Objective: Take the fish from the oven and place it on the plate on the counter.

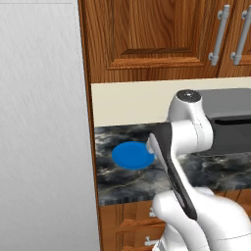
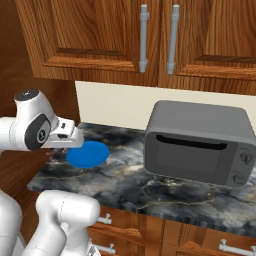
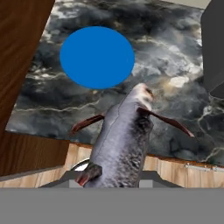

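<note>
Carry step: the slim grey fish with thin reddish-brown fins (image 3: 124,140) is out of the oven and clamped in the claw (image 3: 114,177), jaws closed on its tail end, head pointing away from the camera. In the hand view the round flat bright blue plate (image 3: 97,57) sits at 11 o'clock from the fish's head, near it but not under it. The fish hangs above the front edge of the dark black marble desk with grey-white veins (image 3: 175,65), part of its body over the wooden floor below.

From the right base view the claw (image 2: 62,145) hovers just beside the plate (image 2: 88,153) at its 9 o'clock edge; fish too small to make out there. Left base view: plate (image 1: 132,155) lies bare on the desk (image 1: 215,171), partly behind the arm.

Next move, as I judge: shift the claw forward toward 11 o'clock until the fish is centred over the plate, lower, then release. Risk: the fish looks smooth and tapered, so could slide off a flat rimless plate if dropped from height.

Textures: plate matte, uniform; desk glossy, veined; silver-grey boxy microwave (image 2: 200,142) at 3 o'clock of the plate, well apart; wooden wall cabinets (image 2: 100,35) above.
</note>
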Controlling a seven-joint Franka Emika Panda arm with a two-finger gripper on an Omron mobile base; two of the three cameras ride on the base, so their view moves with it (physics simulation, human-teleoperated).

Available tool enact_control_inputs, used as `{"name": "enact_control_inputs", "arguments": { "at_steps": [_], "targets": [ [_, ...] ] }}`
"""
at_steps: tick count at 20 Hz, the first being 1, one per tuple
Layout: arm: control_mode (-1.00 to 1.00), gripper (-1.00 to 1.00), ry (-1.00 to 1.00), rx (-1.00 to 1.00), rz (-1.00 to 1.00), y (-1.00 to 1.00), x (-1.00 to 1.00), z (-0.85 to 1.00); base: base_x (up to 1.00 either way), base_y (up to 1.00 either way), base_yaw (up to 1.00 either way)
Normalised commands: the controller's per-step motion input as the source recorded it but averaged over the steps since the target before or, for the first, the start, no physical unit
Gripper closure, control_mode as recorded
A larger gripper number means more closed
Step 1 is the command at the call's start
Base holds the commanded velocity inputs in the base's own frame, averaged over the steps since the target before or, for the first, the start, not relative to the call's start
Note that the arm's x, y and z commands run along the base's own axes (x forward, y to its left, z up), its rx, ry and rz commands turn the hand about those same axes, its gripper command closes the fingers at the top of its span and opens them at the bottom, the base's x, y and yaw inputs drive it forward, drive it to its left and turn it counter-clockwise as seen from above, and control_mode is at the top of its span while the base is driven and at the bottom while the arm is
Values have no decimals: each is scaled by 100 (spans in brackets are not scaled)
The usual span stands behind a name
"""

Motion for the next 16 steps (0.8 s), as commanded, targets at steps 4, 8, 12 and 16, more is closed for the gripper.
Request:
{"name": "enact_control_inputs", "arguments": {
  "at_steps": [4,8,12,16],
  "targets": [
    [-100,100,1,0,4,0,73,-89,0,0,0],
    [-100,100,0,0,10,0,78,-81,0,0,0],
    [-100,100,0,0,11,0,85,-95,0,0,0],
    [-100,100,11,0,12,2,87,-20,0,0,0]
  ]
}}
